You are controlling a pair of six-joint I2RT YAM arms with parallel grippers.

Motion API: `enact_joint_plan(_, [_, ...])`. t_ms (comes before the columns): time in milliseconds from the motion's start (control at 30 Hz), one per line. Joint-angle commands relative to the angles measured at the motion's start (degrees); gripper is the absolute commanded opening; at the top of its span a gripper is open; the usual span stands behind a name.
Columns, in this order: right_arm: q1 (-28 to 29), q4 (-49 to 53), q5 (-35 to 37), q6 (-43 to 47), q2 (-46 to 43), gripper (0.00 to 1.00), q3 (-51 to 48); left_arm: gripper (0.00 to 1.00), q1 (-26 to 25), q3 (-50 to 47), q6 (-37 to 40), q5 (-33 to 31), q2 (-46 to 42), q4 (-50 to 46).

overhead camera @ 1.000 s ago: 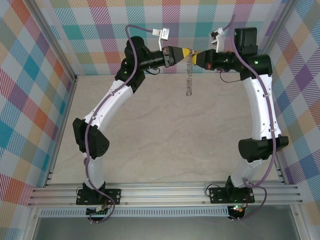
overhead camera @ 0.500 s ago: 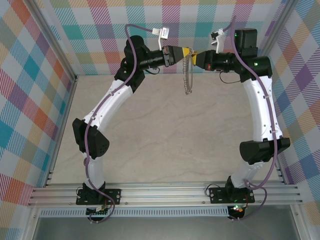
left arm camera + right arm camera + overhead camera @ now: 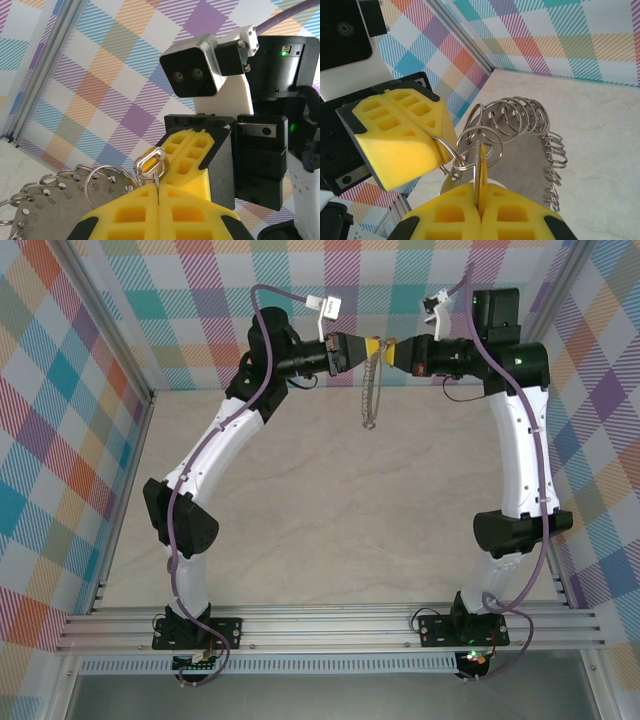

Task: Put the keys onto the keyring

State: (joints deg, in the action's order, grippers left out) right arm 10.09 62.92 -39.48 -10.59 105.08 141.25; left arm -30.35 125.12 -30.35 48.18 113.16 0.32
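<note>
The pale, marbled table lies well below everything I am handling. My white-and-black left arm and right arm both reach up toward the far checked wall, and their tips meet nose to nose there.

Between them hangs the keyring, a large grey metal disc whose rim is lined with many small wire loops. It dangles free in the air, clear of the table. From my right wrist I see its loops fanned out just beyond my fingers. From my left wrist its numbered plate sits low on the left.

My left end effector is fully closed, and its yellow fingers pinch one small loop at the top of the keyring, so the ring's weight hangs from me there. My right end effector is also fully closed. It grips the tiny key, a thin yellowish-gold sliver seen edge-on, standing up between my pads among the nearest loops.
</note>
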Motion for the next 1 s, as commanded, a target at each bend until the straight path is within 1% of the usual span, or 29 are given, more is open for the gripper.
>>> enact_joint_plan(0, [-0.42, 2.87, 1.72, 3.62, 0.45, 0.00, 1.70, 0.00, -0.05, 7.54, 7.86, 4.63, 0.96, -8.88])
enact_joint_plan(167, [-0.44, 3.30, 0.93, 5.03, 0.45, 0.00, 2.50, 0.00, -0.15, 13.61, 13.40, 6.48, 2.95, -19.31])
enact_joint_plan(367, [-0.33, 3.75, 0.36, 5.75, 0.63, 0.00, 2.72, 0.00, -0.15, 15.88, 15.79, 8.30, 3.88, -23.66])
enact_joint_plan(700, [0.15, 2.92, -1.42, 4.80, 1.41, 0.00, 2.94, 0.00, -0.93, 17.43, 16.29, 11.15, 5.64, -26.35])
enact_joint_plan(967, [0.42, 3.25, 0.53, 4.96, 1.59, 0.00, 2.97, 0.00, -1.20, 17.70, 15.93, 8.97, 5.86, -25.81])
